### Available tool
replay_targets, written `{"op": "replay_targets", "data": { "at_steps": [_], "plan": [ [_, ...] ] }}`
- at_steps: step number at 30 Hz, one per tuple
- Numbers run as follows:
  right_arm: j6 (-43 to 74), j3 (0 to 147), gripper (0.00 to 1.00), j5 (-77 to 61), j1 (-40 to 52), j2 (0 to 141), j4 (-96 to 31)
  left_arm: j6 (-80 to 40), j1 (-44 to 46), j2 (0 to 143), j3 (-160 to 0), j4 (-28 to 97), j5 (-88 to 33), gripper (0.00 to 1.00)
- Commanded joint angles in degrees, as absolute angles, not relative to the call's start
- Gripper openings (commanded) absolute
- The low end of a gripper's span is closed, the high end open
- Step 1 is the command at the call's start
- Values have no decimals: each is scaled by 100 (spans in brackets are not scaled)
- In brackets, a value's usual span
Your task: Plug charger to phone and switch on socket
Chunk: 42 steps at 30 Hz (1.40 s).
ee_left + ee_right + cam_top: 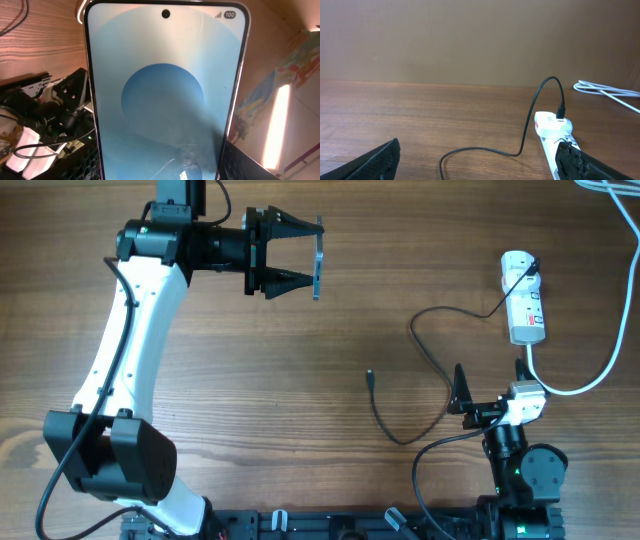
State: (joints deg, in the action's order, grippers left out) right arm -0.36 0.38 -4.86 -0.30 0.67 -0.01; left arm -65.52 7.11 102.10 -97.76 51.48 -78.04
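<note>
The phone (pixel 317 258) stands on edge above the middle of the table's far side, and my left gripper (pixel 312 252) is shut on it across its width. In the left wrist view the phone (pixel 165 85) fills the frame with a pale blue screen, a finger (pixel 82 162) at each side. The charger (pixel 430 395) loops over the table from its loose connector (pixel 370 375) to the black plug (pixel 561 112) in the white socket (pixel 524 300). My right gripper (pixel 492 383) stands open just below the socket (pixel 552 125), nothing between its fingers; the charger (pixel 485 148) curves ahead of it.
A thick white lead (pixel 600 375) runs from the socket's near end out right and up along the table's edge. The same white lead (pixel 605 90) lies behind the socket. Black arm hardware (pixel 45 115) shows beside the phone.
</note>
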Motion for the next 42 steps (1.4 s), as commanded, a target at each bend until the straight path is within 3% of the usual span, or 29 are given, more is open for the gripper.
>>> {"op": "replay_targets", "data": {
  "at_steps": [1, 42],
  "plan": [
    [-137, 32, 100, -432, -1, 21, 8, -6652, 701, 10038, -9837, 5122, -7957, 61],
    [-137, 32, 100, -432, -1, 21, 5, -6842, 854, 10038, -9837, 5120, -7791, 61]
  ]
}}
